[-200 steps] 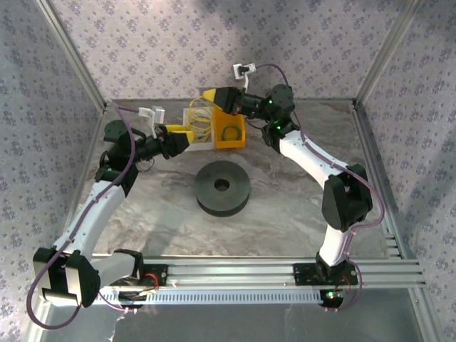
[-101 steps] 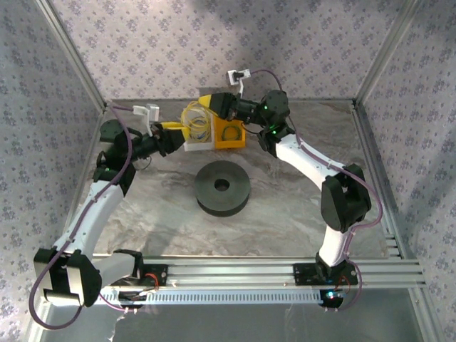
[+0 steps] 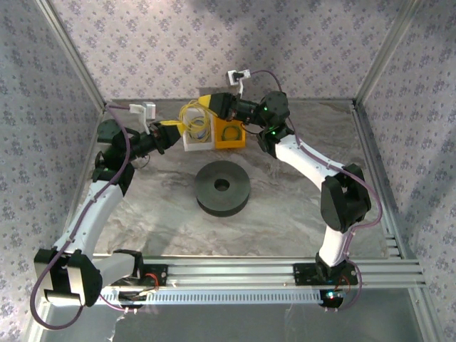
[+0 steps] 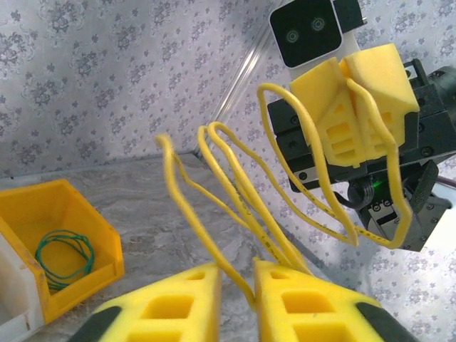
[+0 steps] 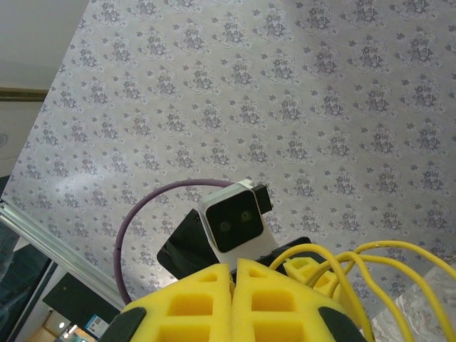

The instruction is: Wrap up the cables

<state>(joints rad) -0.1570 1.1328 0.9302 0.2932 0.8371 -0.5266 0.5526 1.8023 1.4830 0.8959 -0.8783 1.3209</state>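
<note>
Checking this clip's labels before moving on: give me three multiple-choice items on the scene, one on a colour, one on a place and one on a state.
1. What colour is the round spool? A) white B) dark grey C) orange
2. Where does the green cable loop lie? A) in the yellow bin B) on the spool C) on the bare table
3. How is the right pincer? A) wide open B) shut on nothing C) shut on the yellow cable
Answers: 1 B, it shows dark grey from above; 2 A, the loop rests on the bin's floor; 3 C, its fingers meet with strands clamped between them.
</note>
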